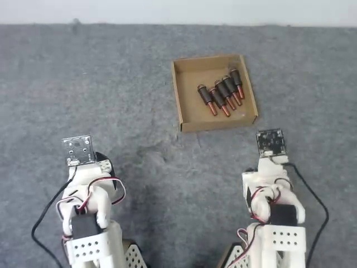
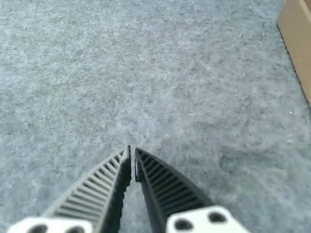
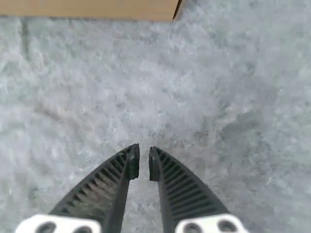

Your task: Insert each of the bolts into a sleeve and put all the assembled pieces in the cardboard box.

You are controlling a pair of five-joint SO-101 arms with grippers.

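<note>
Five assembled pieces (image 1: 224,92) lie in the box (image 1: 177,95) near the worktop's far edge, probably light, stiff and apt to roll, best pinched across the dark sleeve (image 1: 205,96); the left gripper (image 2: 132,150) and right gripper (image 3: 144,153) are closed and empty.

Left arm (image 1: 89,195) and right arm (image 1: 274,195) folded back, left hand (image 2: 132,151) tips touching, right hand (image 3: 144,156) nearly closed

Grey, fuzzy felt-like mat (image 1: 139,167) covers the counter. Pale, plain wall strip (image 1: 178,11) runs along its far edge. Lighting even.
</note>
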